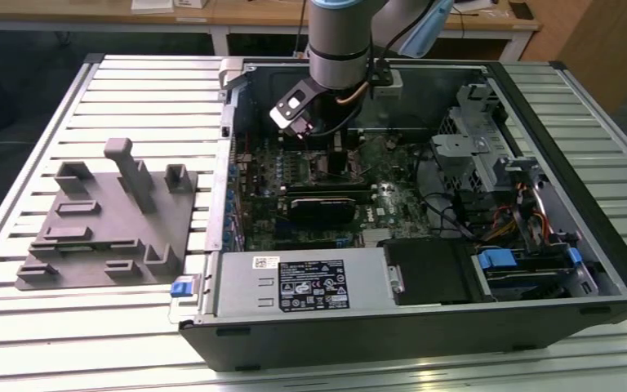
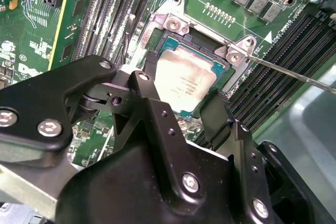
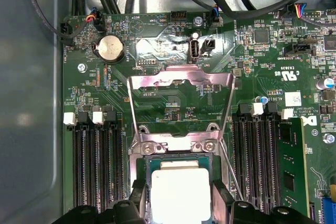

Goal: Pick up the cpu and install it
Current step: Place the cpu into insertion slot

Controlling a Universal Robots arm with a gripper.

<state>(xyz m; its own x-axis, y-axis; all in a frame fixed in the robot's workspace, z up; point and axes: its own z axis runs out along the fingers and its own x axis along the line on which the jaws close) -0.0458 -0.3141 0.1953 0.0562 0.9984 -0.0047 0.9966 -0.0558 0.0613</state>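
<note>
Tight around the cpu [image 3: 180, 192]: memory slots [image 3: 97, 169] on two sides, flipped-up load plate [image 3: 157, 81] just beyond (lever wire [image 2: 294, 72] alongside too).

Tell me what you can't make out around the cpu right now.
- cpu seating: in the second wrist view the gripper covers its near edge.
- cpu outline: in the first wrist view the picture's edge cuts it off.
- Exterior view: the arm blocks the cpu.

A grey tray [image 1: 112, 224] (upright blocks on it) lies beside the open computer case [image 1: 401, 339].
</note>
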